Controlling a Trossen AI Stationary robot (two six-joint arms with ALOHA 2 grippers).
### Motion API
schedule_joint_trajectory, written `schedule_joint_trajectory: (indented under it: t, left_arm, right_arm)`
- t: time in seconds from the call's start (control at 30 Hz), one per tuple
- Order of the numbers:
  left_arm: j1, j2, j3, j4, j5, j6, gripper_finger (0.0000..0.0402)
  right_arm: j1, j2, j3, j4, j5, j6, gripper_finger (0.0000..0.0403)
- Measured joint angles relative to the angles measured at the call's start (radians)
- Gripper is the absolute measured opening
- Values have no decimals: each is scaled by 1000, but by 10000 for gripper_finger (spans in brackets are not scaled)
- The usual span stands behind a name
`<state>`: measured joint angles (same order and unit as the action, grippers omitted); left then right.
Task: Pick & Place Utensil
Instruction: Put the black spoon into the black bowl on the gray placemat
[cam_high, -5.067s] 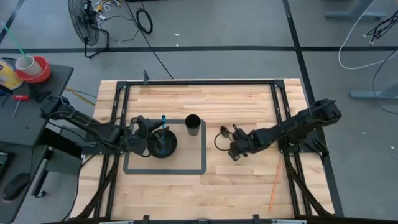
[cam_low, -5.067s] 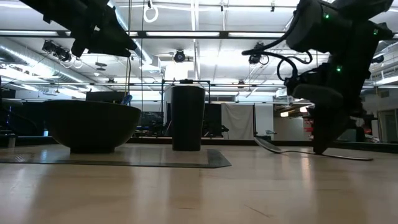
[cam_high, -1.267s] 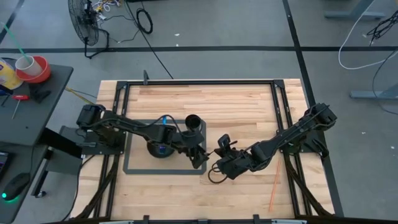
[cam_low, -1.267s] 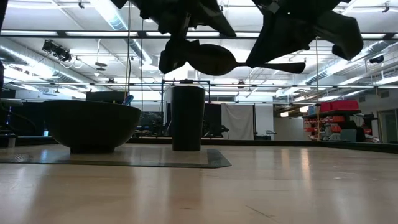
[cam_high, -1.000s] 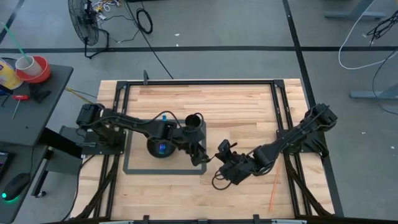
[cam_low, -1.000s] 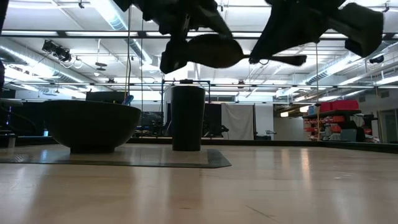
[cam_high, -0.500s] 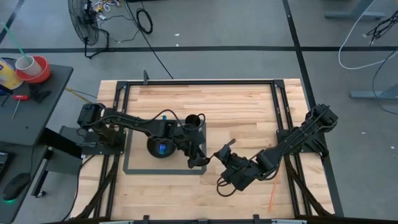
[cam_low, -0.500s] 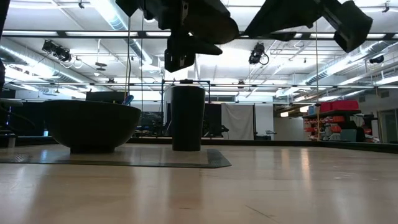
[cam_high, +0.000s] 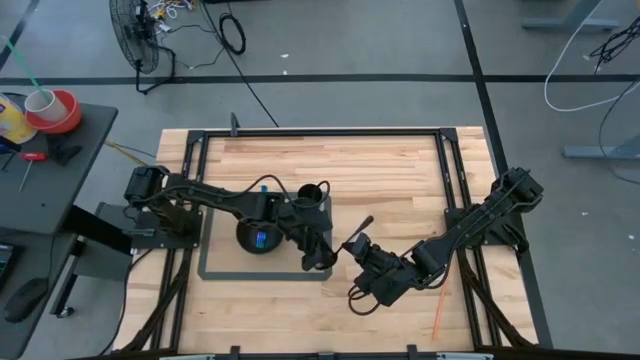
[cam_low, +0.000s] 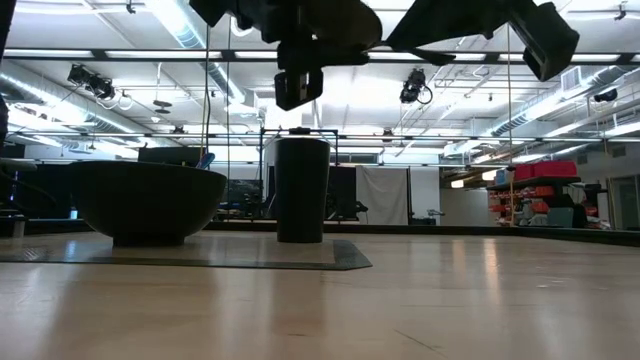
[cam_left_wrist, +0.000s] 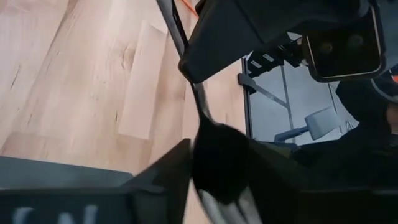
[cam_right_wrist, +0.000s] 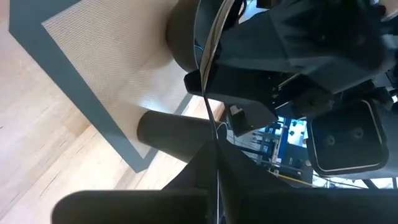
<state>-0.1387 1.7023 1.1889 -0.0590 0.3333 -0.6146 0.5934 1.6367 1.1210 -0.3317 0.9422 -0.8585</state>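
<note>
Handover midair near mat's (cam_high: 214, 270) 4 o'clock corner: left gripper (cam_high: 322, 256) now closing on spoon (cam_high: 352, 233) bowl end; right gripper (cam_high: 352, 246) still pinches handle. Spoon airborne, barely moved since half-second ago. Next likely: right lets go.

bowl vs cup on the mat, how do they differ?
Shape: the bowl is wide and low with a rounded wall; the cup is a narrow, straight-sided cylinder.
Height: in the low view the cup stands taller than the bowl.
Place: seen from above, the bowl sits near the mat's middle, the cup at its upper right corner.
Shared: both are dark, upright, open-topped and on the mat.
</note>
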Motion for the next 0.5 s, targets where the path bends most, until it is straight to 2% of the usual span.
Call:
schedule_joint_trajectory:
  t: [0.23,0.3,0.5]
  left_arm:
    - [1,0,-2,-15,-19,28,24]
    - [2,1,-3,-22,-40,25,12]
    - [-5,0,-3,-26,-82,28,13]
  right_arm:
    - [1,0,0,6,9,1,9]
    - [2,0,0,3,12,3,10]
    - [8,0,0,15,17,8,28]
